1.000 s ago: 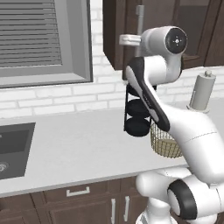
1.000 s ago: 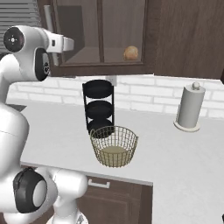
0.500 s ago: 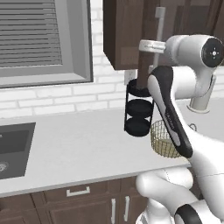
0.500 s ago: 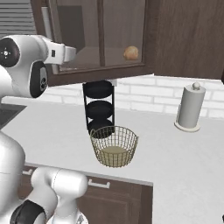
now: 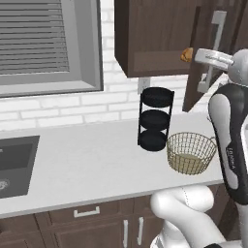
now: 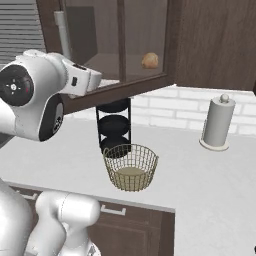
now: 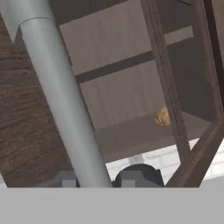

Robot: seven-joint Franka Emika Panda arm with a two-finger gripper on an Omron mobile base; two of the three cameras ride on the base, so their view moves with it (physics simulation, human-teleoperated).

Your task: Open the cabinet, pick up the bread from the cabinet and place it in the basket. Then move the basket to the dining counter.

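Observation:
The dark brown wall cabinet (image 5: 150, 34) has its door (image 5: 230, 24) swung partly open. My gripper (image 7: 96, 177) is shut on the door's long silver bar handle (image 7: 57, 87), a fingertip on each side of it; in the left base view the gripper (image 5: 209, 57) sits at mid-height on the handle (image 5: 216, 34). The small golden-brown bread (image 6: 149, 60) lies on the cabinet shelf, also seen from the hand (image 7: 162, 117) and from the left (image 5: 186, 54). The round tan wire basket (image 5: 190, 152) stands empty on the counter below (image 6: 131, 167). The dining counter is out of view.
A black three-tier round rack (image 5: 155, 118) stands just behind the basket. A paper towel holder (image 6: 217, 122) is at the right of the light grey counter (image 5: 87, 160). A sink (image 5: 14, 160) lies at far left, under a window with blinds.
The door has swung from nearly closed to partly open, the gripper moving right with the handle in it. The bread now shows past the door's edge in the left base view.

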